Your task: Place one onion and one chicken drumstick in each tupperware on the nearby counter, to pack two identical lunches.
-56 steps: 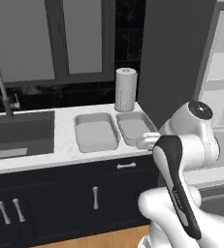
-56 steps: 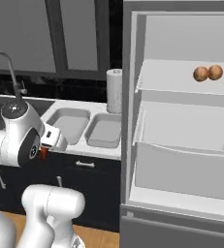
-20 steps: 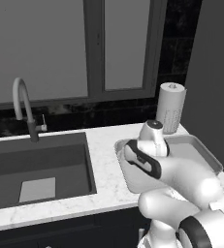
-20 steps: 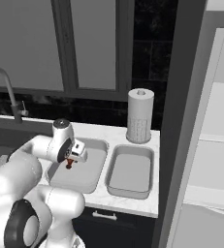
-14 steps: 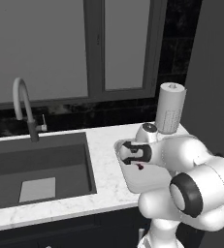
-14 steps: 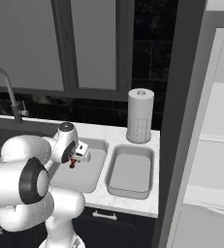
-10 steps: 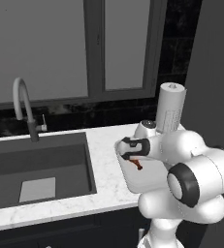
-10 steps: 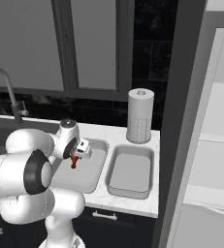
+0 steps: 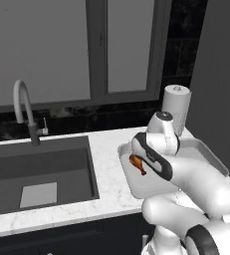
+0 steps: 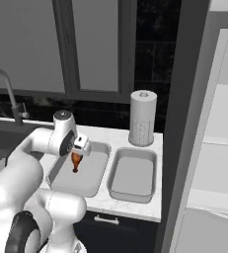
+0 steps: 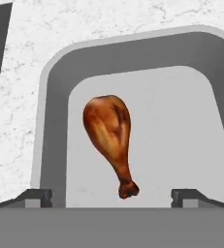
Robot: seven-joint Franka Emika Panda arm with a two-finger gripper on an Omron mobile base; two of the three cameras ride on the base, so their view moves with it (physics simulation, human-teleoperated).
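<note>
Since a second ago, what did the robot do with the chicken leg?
The fingers opened and let go of the chicken drumstick, which now sits in the left tupperware. The right tupperware and the paper towel roll stayed put.

We are looking at the counter (image 10: 116, 134), a white marble-veined worktop that is running along under the window and stopping beside the grey fridge (image 10: 204, 148). Two grey tupperware tubs are sitting directly on it, side by side and nearly touching: the left tub (image 10: 96, 185) and the right tub (image 10: 133, 175). A white paper-towel roll (image 10: 142, 118) is standing upright on the worktop just behind the right tub. To the left, we are seeing the dark sink (image 9: 42, 174) set into the surface, with its curved tap (image 9: 25, 107) rising at the back edge.
</note>
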